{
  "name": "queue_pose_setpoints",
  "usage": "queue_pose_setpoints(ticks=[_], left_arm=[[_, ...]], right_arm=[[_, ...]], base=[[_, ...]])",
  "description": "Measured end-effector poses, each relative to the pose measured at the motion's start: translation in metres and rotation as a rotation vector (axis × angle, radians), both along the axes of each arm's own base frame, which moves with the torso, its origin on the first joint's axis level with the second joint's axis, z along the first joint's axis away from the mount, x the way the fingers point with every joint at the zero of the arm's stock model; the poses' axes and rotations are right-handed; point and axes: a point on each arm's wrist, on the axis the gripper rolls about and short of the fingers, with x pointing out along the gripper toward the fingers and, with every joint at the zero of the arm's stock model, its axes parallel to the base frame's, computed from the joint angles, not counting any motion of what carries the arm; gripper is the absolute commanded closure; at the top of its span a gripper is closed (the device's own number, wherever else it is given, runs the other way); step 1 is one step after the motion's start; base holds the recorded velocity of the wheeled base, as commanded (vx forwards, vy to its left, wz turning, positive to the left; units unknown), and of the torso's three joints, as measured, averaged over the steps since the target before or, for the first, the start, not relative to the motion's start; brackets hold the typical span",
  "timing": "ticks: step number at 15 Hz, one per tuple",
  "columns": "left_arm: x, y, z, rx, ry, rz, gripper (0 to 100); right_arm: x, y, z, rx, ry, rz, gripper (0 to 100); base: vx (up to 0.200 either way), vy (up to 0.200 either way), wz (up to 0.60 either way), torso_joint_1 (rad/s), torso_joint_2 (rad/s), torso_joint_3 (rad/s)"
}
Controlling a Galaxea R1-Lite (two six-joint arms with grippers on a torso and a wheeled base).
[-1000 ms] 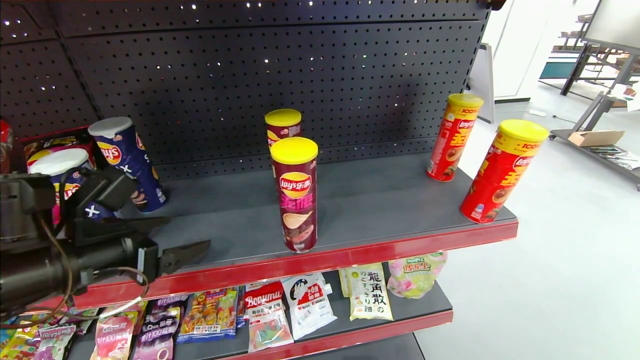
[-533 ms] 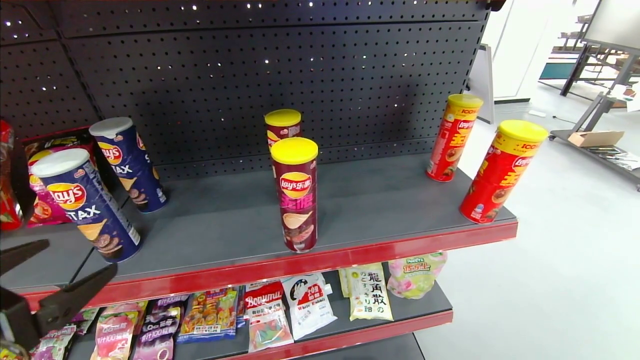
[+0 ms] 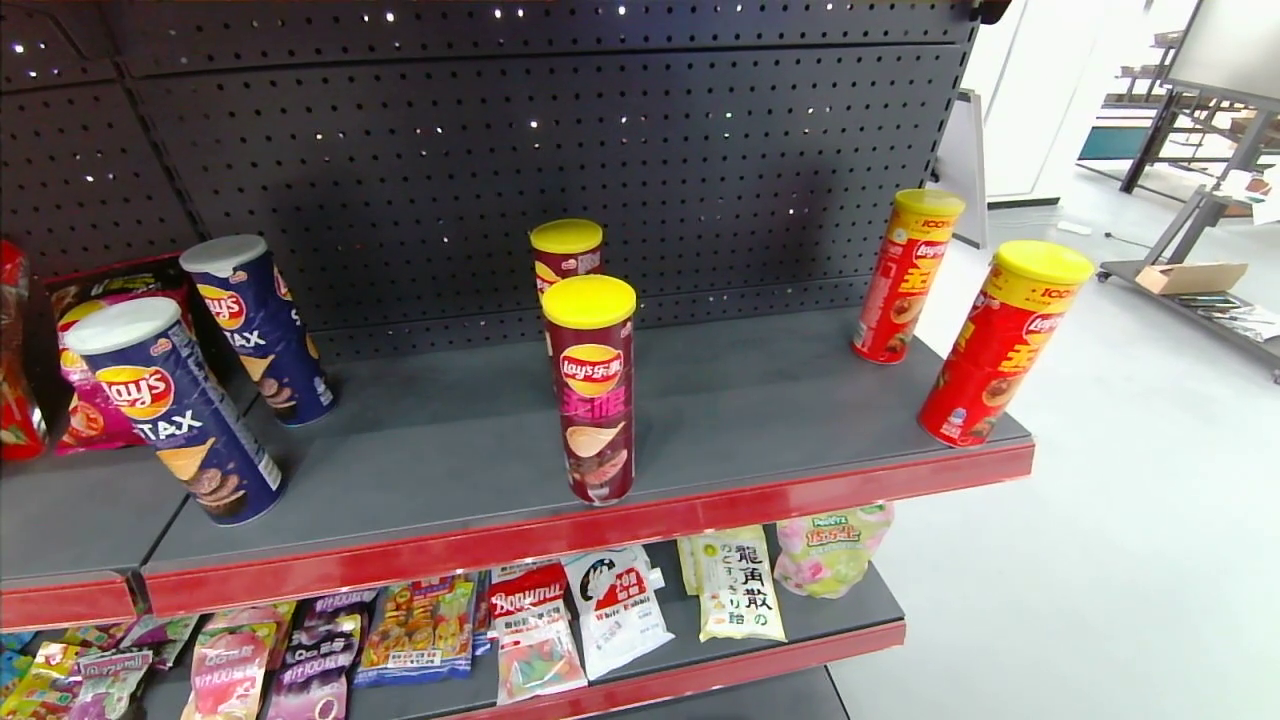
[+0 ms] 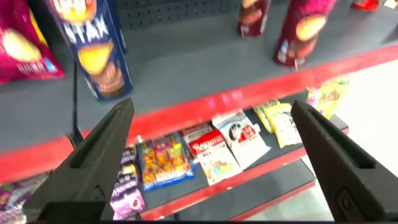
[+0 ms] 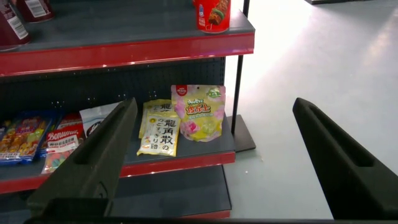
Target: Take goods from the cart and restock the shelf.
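Upper shelf [image 3: 760, 420]: flat matte grey metal board with a glossy red front lip and a black perforated pegboard [image 3: 500, 150] behind.
Stock standing upright on it, all smooth cylinders:
- front navy tube [image 3: 175, 410], white plastic lid, near the lip at left
- rear navy tube [image 3: 255, 330], behind it
- front maroon tube [image 3: 595, 390], yellow lid, centre
- rear maroon tube [image 3: 566, 250], directly behind
- corner red tube [image 3: 1000, 345], yellow lid, at the right end
- rear red tube [image 3: 905, 275], nearer the pegboard

Lower shelf [image 3: 800, 652]: crinkled snack pouches [image 3: 620, 610] standing, leaning back.
Left gripper [image 4: 211, 104]: black tapered fingers spread wide, empty, in front of the red lip.
Right gripper [image 5: 214, 102]: spread equally wide, empty, facing the lower shelf's right end.
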Motion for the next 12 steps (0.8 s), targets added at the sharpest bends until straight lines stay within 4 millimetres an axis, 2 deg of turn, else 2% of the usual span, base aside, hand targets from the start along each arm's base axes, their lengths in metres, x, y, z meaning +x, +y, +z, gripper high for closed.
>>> queue_pose_setpoints(ticks=[2,5,7,12], left_arm=[[-0.015,0.0,-0.024,-0.006,0.014,-0.005,0],[-0.029,0.0,-0.048,-0.022,0.016,0.007,0],[-0.032,0.0,-0.052,-0.028,-0.016,0.009,0],[-0.035,0.0,-0.054,-0.027,-0.047,0.011,0]], right_arm=[[0.0,0.0,0.0,0.0,0.0,0.0,0],[0.0,0.0,0.0,-0.001,0.0,0.002,0],[0.0,0.0,0.0,-0.002,0.0,0.001,0],[0.0,0.0,0.0,-0.004,0.0,0.0,0]], base=[[0.0,0.0,0.0,0.0,0.0,0.0],[0.0,0.0,0.0,0.0,0.0,0.0],[0.0,0.0,0.0,0.0,0.0,0.0],[0.0,0.0,0.6,0.007,0.0,-0.001]])
